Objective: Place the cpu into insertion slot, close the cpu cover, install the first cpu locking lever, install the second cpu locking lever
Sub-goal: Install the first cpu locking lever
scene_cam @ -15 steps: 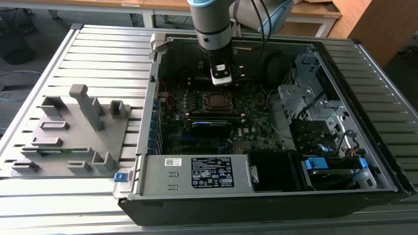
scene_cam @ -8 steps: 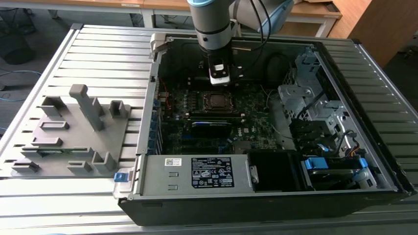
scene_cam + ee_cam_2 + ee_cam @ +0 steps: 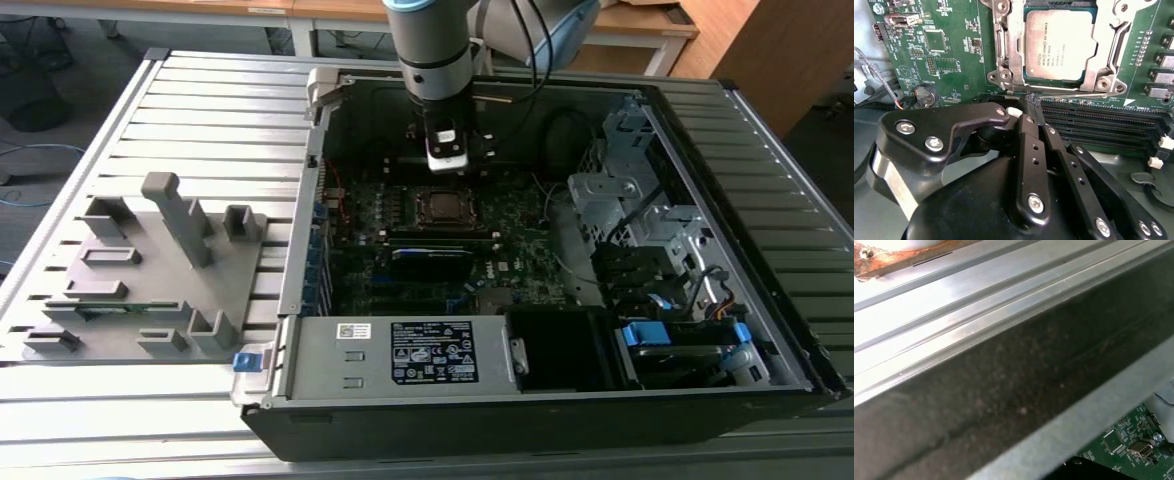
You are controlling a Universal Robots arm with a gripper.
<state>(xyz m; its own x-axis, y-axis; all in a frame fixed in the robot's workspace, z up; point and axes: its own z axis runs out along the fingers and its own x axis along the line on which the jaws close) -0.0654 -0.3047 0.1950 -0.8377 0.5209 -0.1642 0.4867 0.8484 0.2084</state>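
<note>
Cpu (image 3: 1060, 46) first: you can see it in the second wrist view lying flat and square inside the insertion slot (image 3: 1013, 75), silver top up; so placing looks done. The cpu cover (image 3: 1003, 35) frames it closely, its silvery bars running along the chip's sides, and it appears to be down rather than raised (I judge this from how flat the frame sits; I cannot be sure it is fully seated). A thin wire locking lever (image 3: 1069, 92) runs along the socket edge nearest the gripper, so by my reading the step in hand is one of the lever steps.

The gripper (image 3: 1033, 101) has its fingertips brought together just beside that lever, at the corner of the socket frame; the jaws look closed with nothing clearly held between them. The cpu lies just beyond the tips, apart from them; they do not touch it. You need a careful push along the lever's length, kept off the memory slots (image 3: 1104, 122) alongside.

In the exterior view the gripper (image 3: 449, 160) hangs inside the open computer case (image 3: 747, 130), just behind the socket (image 3: 442, 206) on the motherboard (image 3: 514, 235).
</note>
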